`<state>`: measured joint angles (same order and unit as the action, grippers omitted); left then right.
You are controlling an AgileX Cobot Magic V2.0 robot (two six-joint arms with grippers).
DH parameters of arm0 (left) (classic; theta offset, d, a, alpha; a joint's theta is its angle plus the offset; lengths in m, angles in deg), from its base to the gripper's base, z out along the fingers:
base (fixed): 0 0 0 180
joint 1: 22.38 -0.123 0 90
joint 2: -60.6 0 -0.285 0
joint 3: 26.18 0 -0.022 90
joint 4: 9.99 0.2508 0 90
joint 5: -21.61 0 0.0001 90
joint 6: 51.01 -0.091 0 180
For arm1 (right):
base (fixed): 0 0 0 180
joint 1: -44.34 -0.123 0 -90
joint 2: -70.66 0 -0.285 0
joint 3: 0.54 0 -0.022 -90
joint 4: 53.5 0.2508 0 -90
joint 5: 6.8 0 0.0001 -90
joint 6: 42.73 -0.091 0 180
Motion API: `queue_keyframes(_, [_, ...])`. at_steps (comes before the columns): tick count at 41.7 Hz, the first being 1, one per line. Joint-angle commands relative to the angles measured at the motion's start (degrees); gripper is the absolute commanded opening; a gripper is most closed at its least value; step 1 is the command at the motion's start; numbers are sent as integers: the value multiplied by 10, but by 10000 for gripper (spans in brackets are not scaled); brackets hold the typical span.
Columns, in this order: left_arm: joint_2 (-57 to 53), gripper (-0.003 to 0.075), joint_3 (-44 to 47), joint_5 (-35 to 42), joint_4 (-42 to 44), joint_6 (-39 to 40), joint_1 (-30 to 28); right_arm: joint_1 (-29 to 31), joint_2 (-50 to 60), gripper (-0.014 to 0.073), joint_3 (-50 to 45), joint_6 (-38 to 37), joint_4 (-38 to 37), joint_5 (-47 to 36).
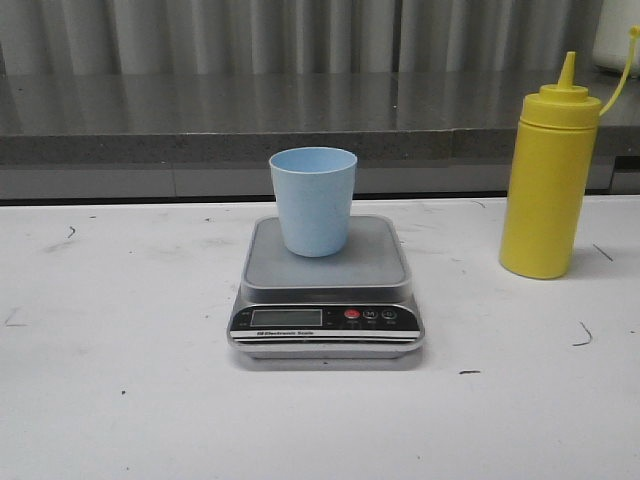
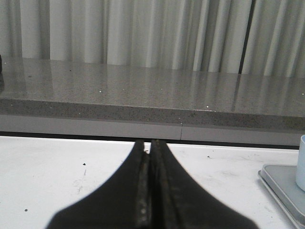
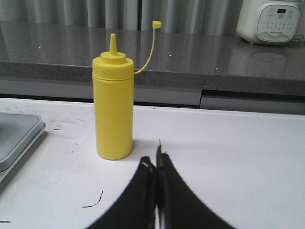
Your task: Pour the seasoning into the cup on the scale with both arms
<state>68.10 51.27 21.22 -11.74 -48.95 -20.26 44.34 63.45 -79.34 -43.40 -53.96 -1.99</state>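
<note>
The light blue cup [image 1: 313, 200] stands upright on the grey platform of the scale [image 1: 328, 310] in the middle of the table. The yellow seasoning bottle [image 1: 549, 178] stands upright to the right of the scale, its cap strap hanging open. Neither gripper shows in the front view. In the left wrist view my left gripper [image 2: 148, 144] is shut and empty, with the scale's corner [image 2: 282, 191] and a sliver of the cup [image 2: 301, 162] off to one side. In the right wrist view my right gripper [image 3: 155, 160] is shut and empty, well back from the bottle [image 3: 113, 107].
A grey stone ledge [image 1: 300, 115] runs along the back of the white table [image 1: 120, 380]. A white appliance [image 3: 269, 21] sits on the ledge at the right. The scale's edge [image 3: 16, 138] shows beside the bottle in the right wrist view.
</note>
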Motion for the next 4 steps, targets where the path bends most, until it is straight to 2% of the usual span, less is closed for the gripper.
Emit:
queue_keyframes(1, [-9,-20,14,49,-5,0,5,2,10,-69,4,7,-2,-52])
queue_keyframes(4, [-9,-20,14,49,-5,0,5,2,10,-69,4,7,-2,-52])
